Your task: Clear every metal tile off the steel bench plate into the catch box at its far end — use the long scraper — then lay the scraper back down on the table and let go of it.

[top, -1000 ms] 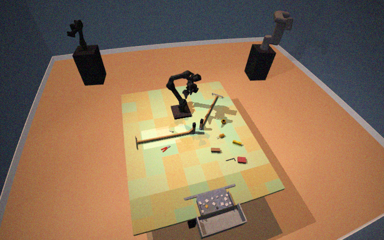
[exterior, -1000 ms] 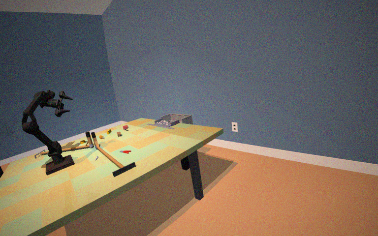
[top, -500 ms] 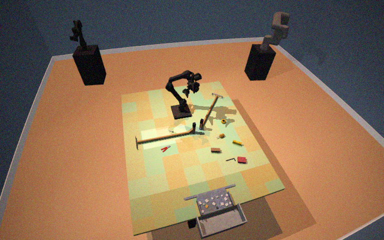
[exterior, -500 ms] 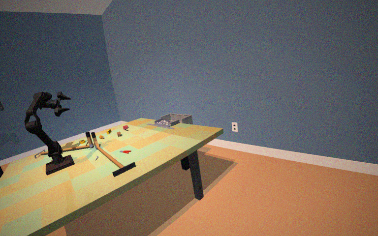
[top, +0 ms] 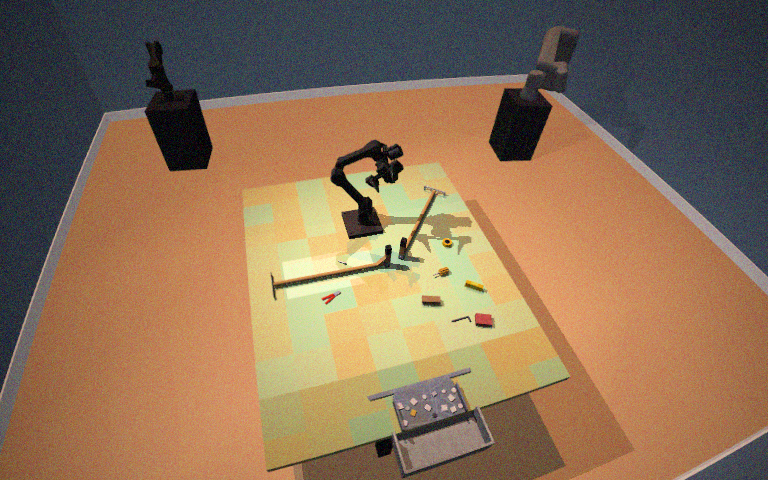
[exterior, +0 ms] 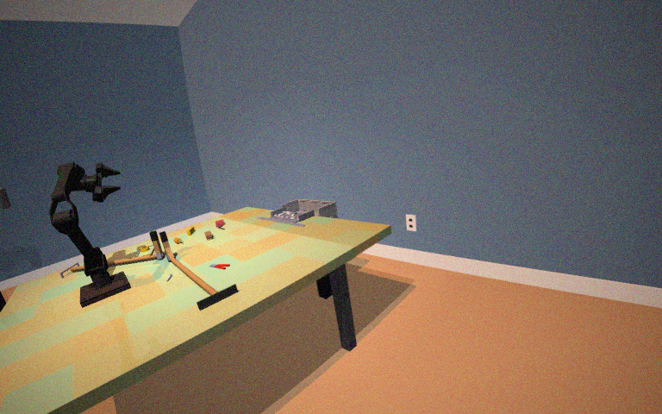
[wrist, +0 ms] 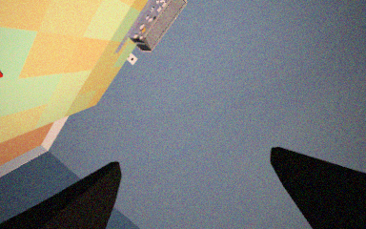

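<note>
Sides as seen from the arm base, facing the box.

Gripper (top: 386, 176) (exterior: 116, 179) (wrist: 195, 161) is up in the air above the near end, fingers spread wide, nothing between them. Points roughly level toward the far end in the exterior view.

Long scraper (top: 328, 274) (exterior: 195, 278) is down on the table (top: 311, 407) (exterior: 273, 263) (wrist: 57, 52), on the right, apart from the gripper. Long axis runs mostly crosswise: dark grip stands up mid-table, shaft goes right and slightly far, blade end nearest the right edge. Blade (top: 274, 285) (exterior: 217, 297) sits across the shaft, its own long axis running roughly near-far.

Second long-handled tool (top: 420, 222) (exterior: 131, 260), open-frame head, slants near-left from its own upright grip. The two grips stand close together.

Red-handled pliers (top: 332, 296) (exterior: 221, 266) lie just far of the scraper shaft.

Bench plate (top: 419, 419) is at the far end, with many pale tiles and one orange tile (top: 414, 413) on it, so not cleared. Catch box (top: 444, 451) (exterior: 321, 207) (wrist: 164, 29) adjoins the plate's far side.
</note>
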Motion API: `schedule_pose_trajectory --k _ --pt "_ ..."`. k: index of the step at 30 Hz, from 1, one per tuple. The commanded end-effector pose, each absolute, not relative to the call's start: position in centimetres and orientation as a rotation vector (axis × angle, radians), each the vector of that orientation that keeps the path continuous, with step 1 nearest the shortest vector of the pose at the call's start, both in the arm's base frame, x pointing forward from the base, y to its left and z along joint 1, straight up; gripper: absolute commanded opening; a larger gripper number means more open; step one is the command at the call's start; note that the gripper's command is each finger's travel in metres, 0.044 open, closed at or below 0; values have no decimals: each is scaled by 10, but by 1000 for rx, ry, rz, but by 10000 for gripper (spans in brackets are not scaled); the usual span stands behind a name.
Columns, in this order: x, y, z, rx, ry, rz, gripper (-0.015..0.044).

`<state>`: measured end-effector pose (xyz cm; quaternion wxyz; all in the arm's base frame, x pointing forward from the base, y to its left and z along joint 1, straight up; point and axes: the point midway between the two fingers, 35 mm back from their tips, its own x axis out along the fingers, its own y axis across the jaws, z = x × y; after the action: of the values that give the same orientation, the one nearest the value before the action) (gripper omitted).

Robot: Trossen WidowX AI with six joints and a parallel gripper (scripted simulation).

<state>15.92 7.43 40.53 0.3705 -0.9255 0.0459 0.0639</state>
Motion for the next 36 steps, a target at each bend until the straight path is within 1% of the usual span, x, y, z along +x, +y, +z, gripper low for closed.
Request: schedule_pose_trajectory --k 1,17,36 --pt "156 79 406 -2435 64 148 440" --pt "141 97 416 -2599 -153 80 440" --pt "141 97 416 -2579 -145 89 440"
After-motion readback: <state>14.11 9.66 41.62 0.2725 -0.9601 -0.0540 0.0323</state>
